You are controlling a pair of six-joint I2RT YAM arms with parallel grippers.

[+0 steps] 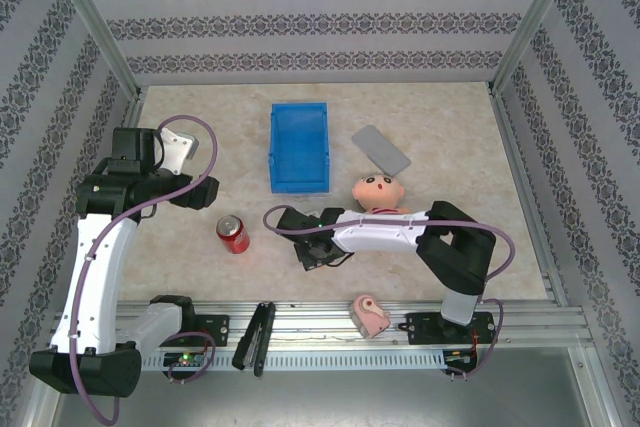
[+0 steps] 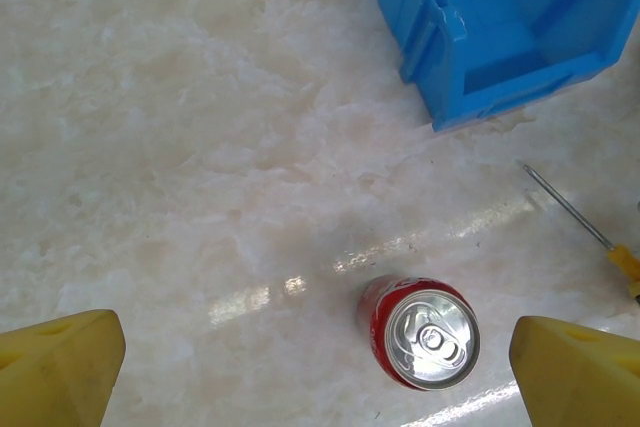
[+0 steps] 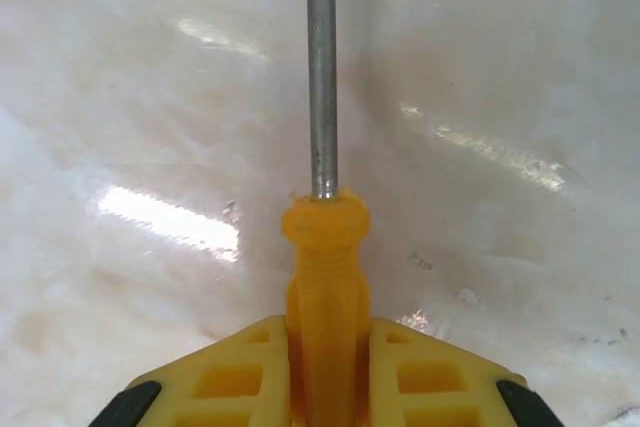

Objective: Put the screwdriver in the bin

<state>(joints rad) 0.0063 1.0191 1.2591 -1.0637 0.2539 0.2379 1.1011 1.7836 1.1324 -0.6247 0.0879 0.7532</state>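
Screwdriver (image 3: 322,247), slim with an orange-yellow plastic handle and thin metal shaft, is clamped by its handle in the right gripper (image 3: 328,357), at the centre of the overhead frame, just below the bright blue rectangular plastic bin (image 1: 299,147). Left gripper (image 2: 315,347) hangs spread wide above a red metal can (image 2: 420,332).

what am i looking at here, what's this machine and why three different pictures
Two robot arms, left and right, are bolted at the near edge of a table. The wide picture comes from a camera above and behind them; the other two come from a camera on each wrist. On the table are a blue bin, a red drinks can, a grey plate and a doll. The right gripper is shut on the yellow handle of a screwdriver. The left gripper is open, its camera looking down on the can.
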